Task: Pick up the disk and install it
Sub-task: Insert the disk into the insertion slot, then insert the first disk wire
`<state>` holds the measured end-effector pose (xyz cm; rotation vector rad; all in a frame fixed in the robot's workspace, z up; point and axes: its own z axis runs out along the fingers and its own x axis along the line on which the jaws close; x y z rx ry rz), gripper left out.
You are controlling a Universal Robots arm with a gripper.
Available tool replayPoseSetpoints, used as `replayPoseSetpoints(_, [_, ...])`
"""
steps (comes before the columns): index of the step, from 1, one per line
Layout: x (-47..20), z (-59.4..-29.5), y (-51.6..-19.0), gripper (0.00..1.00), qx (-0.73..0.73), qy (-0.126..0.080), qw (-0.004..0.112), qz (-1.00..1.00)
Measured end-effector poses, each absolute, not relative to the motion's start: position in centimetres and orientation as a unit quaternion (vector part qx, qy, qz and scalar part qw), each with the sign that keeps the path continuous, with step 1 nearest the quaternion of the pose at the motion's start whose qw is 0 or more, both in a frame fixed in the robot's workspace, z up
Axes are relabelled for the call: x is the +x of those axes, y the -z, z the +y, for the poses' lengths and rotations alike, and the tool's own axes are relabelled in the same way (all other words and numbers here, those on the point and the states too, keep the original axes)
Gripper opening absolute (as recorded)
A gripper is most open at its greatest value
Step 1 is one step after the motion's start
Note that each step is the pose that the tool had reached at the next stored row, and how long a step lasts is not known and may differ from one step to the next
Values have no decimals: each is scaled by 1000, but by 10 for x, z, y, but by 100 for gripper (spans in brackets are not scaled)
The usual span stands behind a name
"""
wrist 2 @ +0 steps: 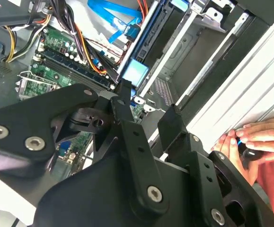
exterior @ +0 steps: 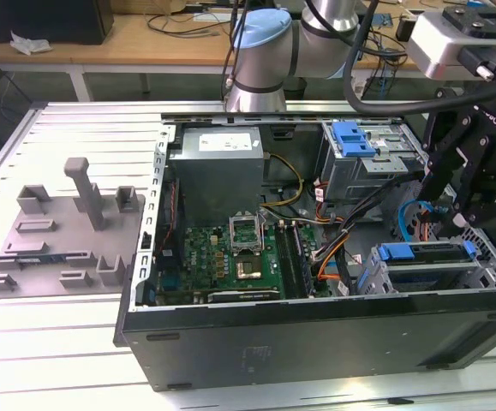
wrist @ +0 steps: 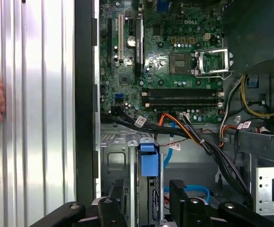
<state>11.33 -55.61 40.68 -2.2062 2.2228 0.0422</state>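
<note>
Jaws apart, empty, above disk (wrist: 148, 161)

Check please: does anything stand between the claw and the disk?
Nothing visible does. The open claw hangs straight over the disk in its bay; the cable bundle passes beside it.

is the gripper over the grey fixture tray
No: in the exterior view the gripper hangs over the drive bay at the exterior view's right, while the grey tray lies at its left.

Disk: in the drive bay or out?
In: the silver disk with blue plastic bracket sits inside the metal bay; the open tool holds nothing. Fully seated: cannot tell.
</note>
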Motion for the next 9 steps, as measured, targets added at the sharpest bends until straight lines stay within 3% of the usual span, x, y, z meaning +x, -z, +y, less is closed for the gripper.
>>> replayPoseSetpoints(9, [113, -557, -407, 50, -704, -13, 5, 710])
